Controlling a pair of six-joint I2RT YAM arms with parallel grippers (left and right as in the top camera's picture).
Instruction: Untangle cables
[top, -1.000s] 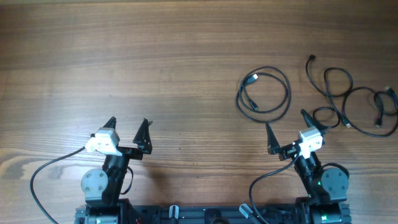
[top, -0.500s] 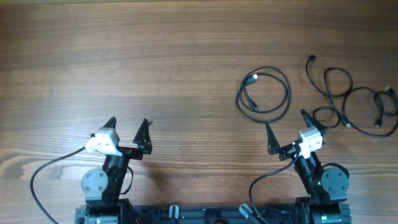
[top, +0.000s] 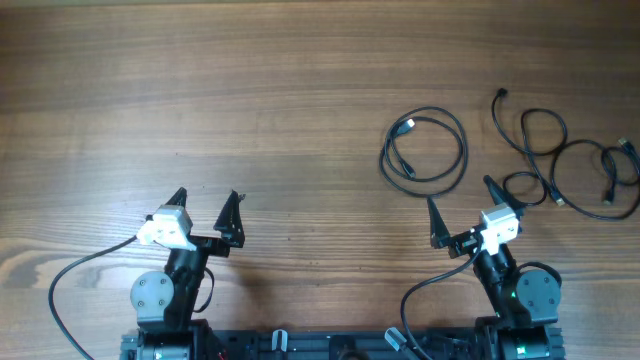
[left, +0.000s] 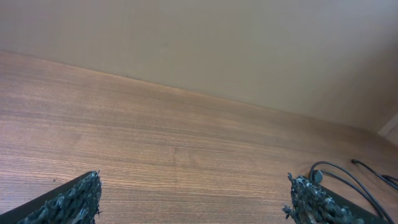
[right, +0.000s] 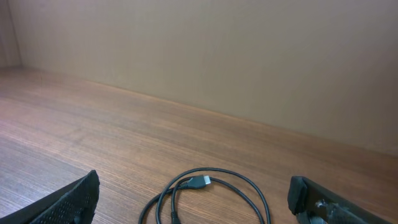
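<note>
A thin black cable with a silver-tipped plug lies coiled in a loop (top: 425, 146) on the wooden table, right of centre; it also shows in the right wrist view (right: 211, 190). More thin black cables (top: 570, 160) loop and cross each other at the far right. My right gripper (top: 460, 207) is open and empty, just in front of the coiled loop. My left gripper (top: 206, 199) is open and empty at the front left, far from the cables. In the left wrist view the gripper (left: 193, 199) frames bare wood, with a cable end (left: 348, 177) at the right edge.
The wooden table (top: 250, 90) stretches wide to the left and back. A thicker black arm wire (top: 70, 280) curves at the front left and another (top: 420, 290) at the front right. A beige wall (right: 249, 56) stands behind the table's far edge.
</note>
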